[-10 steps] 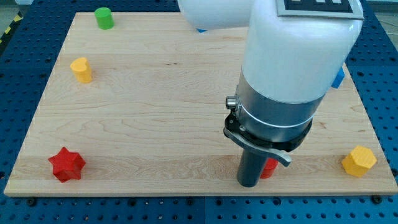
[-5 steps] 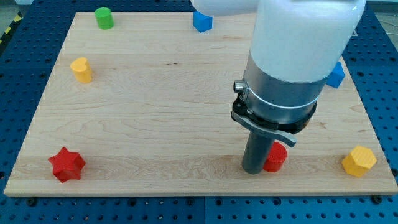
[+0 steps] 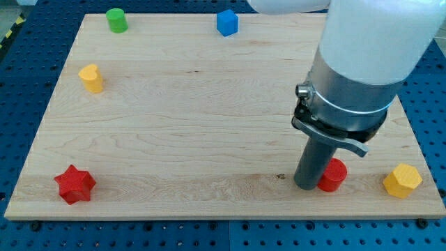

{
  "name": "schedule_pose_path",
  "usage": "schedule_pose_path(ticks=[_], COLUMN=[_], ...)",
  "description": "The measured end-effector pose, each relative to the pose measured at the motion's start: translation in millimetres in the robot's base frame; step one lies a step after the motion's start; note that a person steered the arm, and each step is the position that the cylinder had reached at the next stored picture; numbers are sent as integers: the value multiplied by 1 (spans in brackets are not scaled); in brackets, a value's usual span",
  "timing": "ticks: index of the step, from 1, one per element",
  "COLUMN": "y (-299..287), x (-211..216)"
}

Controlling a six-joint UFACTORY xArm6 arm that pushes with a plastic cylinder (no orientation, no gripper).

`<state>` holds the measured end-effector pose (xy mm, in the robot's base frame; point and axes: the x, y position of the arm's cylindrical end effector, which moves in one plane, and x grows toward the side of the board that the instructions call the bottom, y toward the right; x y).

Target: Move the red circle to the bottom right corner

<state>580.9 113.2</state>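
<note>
- Since the earlier frames our rod and the red circle [image 3: 333, 175] have slid together toward the view's right along the lower part of the surface [image 3: 181, 132], and the blue block [image 3: 227, 22] at the view's top has come out from behind the arm.
- My tip [image 3: 306, 187] sits touching the red circle on its left side, low in the frame's right half; the circle is partly hidden behind the rod.
- We carry no hand here, so nothing is clenched or released: the rod only pushes.
- The red circle lies near the surface's bottom edge, short of the corner, with the yellow hexagonal block [image 3: 402, 180] near it on the right, apart from it.
- We judge the circle to be a small, light, rigid piece that slides easily on smooth wood and, being round, may roll off a push that is off-centre.
- The best contact is its left flank, through the middle, low down.
- The yellow hexagonal block occupies the corner area and could be struck.
- Elsewhere: a green cylinder [image 3: 116, 20], a yellow block [image 3: 90, 77], a red star [image 3: 74, 184].
</note>
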Motion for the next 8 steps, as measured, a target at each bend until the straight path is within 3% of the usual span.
schedule_pose_path(ticks=[4,8], y=[4,40], x=[-24,-15])
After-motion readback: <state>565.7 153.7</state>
